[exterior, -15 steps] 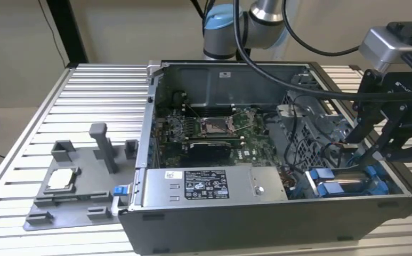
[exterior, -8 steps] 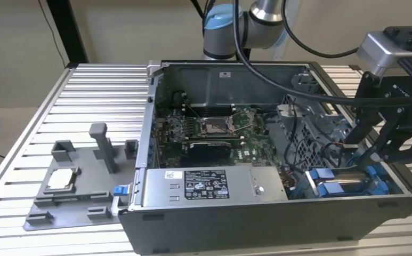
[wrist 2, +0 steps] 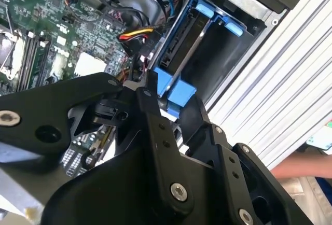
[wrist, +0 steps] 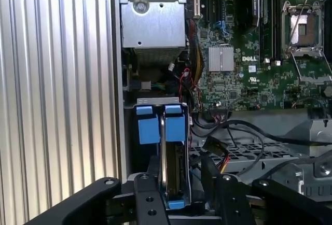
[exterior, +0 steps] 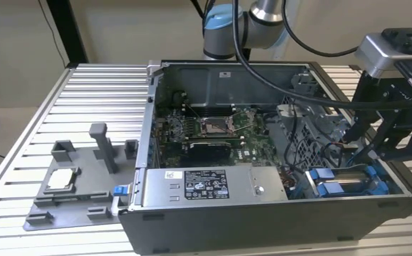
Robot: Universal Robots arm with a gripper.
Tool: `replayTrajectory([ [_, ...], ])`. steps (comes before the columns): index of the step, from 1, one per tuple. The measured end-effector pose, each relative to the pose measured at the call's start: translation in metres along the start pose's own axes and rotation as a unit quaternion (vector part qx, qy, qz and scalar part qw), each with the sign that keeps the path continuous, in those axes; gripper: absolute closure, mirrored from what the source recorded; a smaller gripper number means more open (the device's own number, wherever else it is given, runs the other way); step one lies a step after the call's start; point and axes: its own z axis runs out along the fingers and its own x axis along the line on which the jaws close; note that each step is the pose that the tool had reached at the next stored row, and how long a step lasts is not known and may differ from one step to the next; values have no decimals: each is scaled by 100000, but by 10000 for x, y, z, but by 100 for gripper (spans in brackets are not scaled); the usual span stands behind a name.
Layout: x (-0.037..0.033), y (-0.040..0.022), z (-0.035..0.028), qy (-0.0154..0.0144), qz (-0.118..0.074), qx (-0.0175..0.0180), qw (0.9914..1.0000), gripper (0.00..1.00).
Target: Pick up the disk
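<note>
Silver-metal disk in a bright blue plastic carrier sits edge-up in the black computer case's bay. The black tool straddles its end, spread apart. Best centred first, then squeezed evenly on the flat sides

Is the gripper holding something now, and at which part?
No, nothing: the gripper straddles the blue carrier end of the disk, seated inside the computer case.

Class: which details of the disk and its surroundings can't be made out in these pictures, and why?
Disk label: edge-on in both wrist views.
Disk's lower part: exterior view, behind the case wall.
Disk's near end: second wrist view, behind the end effector.
Hand: second wrist view, blurred, cut by the edge.
</note>
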Motion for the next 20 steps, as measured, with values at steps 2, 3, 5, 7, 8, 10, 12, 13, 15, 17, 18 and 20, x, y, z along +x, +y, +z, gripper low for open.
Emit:
replayTrajectory([
  [2, -19, -3, 4, -836, -60, 311, 99996, 0],
  [3, -26, -6, 7, -1068, -89, 520, 99993, 0],
  [5, -34, -18, 11, -1257, -167, 1115, 99986, 0],
  [7, -37, -24, 23, -1308, -215, 1507, 99980, 0],
  [8, -40, -26, 31, -1293, -229, 1585, 99979, 0],
  [10, -60, -27, 61, -1295, -237, 1649, 99978, 0],
  [12, -95, -27, 90, -1333, -239, 1675, 99977, 0],
  [13, -113, -27, 103, -1366, -240, 1684, 99976, 0],
  [15, -150, -32, 126, -1438, -241, 1710, 99975, 0],
  [17, -171, -49, 144, -1490, -253, 1772, 99973, 0],
  [18, -177, -60, 154, -1489, -259, 1826, 99972, 0],
  [20, -183, -80, 176, -1492, -271, 1926, 99970, 0],
])
